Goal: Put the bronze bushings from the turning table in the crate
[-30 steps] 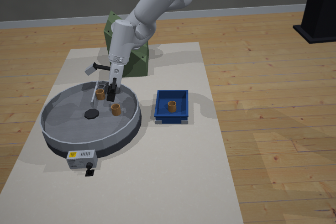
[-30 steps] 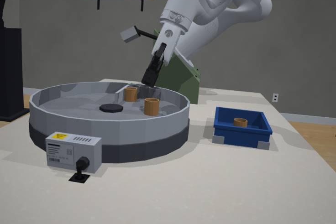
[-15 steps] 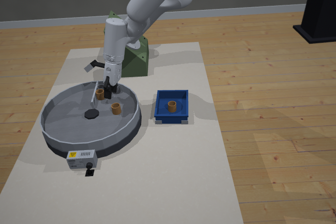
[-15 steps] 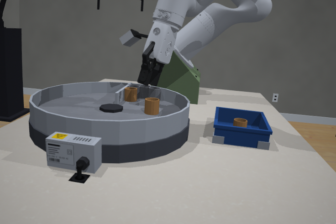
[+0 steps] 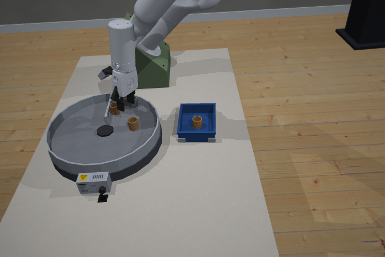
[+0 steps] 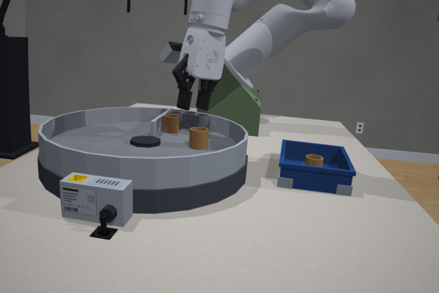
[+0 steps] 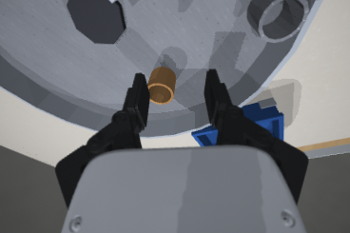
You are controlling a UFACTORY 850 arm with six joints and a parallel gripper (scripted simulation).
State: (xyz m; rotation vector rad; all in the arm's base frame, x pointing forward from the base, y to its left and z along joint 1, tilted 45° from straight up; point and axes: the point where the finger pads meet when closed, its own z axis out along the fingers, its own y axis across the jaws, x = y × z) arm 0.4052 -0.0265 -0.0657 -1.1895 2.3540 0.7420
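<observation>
At the near left of the table (image 6: 248, 247) sits a grey control box (image 6: 95, 199) with a yellow warning sticker, touching the front of the turning table (image 6: 141, 169). This round grey tray has a raised rim and a black octagonal hub (image 6: 144, 141) at its middle. A thin grey divider (image 6: 155, 125) runs from the hub toward the far rim.

Just right of the divider stands 1 bronze bushing (image 6: 170, 123), upright, on the far part of the tray. A 2nd bronze bushing (image 6: 198, 137) stands upright nearer and further right, apart from the first. Behind them, against the far rim, are 3 steel bushings (image 6: 194, 116), grey rings close together; in the wrist view 2 of them appear as overlapping grey rings (image 7: 281, 15).

The gripper (image 6: 193, 99) hangs over the far side of the tray, above the bushings and touching none of them. Its black fingers (image 6: 184, 98) point down, partly apart, with nothing between them. In the wrist view the nearer bronze bushing (image 7: 161, 87) shows beside the left finger, well below it.

Behind the arm stands a green block (image 6: 237, 105). To the right, apart from the tray, a blue crate (image 6: 315, 176) holds 1 bronze bushing (image 6: 314, 159), upright at its middle.
</observation>
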